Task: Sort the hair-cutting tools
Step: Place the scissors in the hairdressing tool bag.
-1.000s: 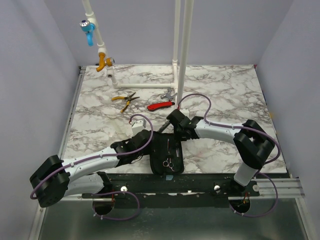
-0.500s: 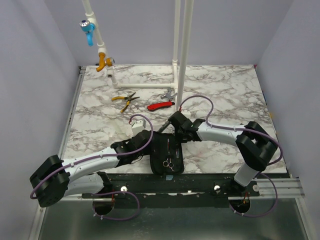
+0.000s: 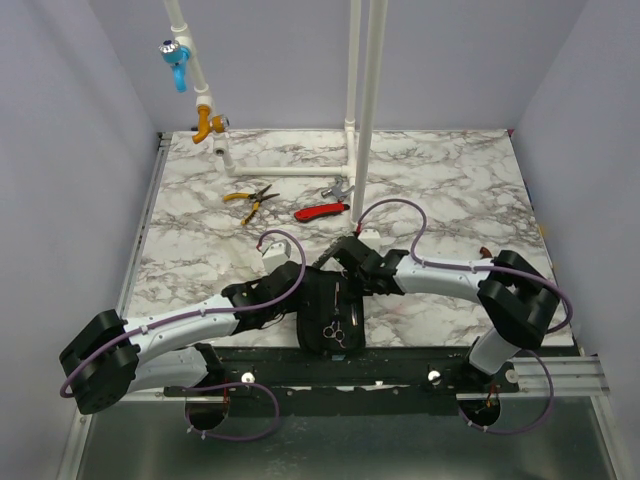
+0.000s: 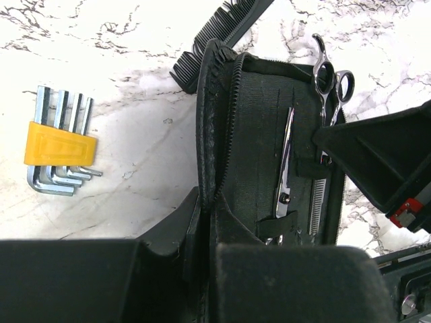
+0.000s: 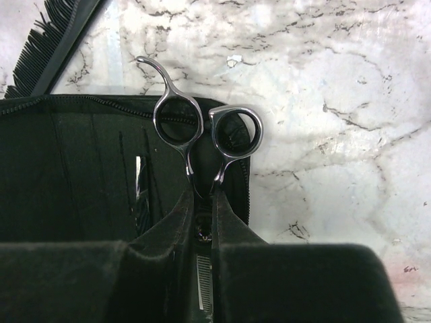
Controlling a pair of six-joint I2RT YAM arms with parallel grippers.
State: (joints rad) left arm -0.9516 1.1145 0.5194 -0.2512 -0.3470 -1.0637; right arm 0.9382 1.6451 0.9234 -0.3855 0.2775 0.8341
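The right gripper (image 5: 202, 225) is pinched narrow on the shanks of the silver scissors (image 5: 189, 161). Their finger rings jut past the zip edge of an open black case (image 5: 67, 175). The left gripper (image 4: 205, 219) clamps the case's side wall. A black comb (image 5: 54, 33) lies just beyond on the marble table (image 5: 323, 81).

Silver thinning scissors (image 5: 188, 158), one blade toothed, are seen pinched at the shanks between the jaws of the right gripper (image 5: 202, 196). Their finger rings overhang the rim of an opened black zip case (image 4: 256, 101) on the marbled table (image 5: 323, 81). A slim silver tool (image 4: 285, 161) is tucked under the case's elastic loops. A long black comb (image 4: 219, 30) is laid flat, its end at the case's edge.
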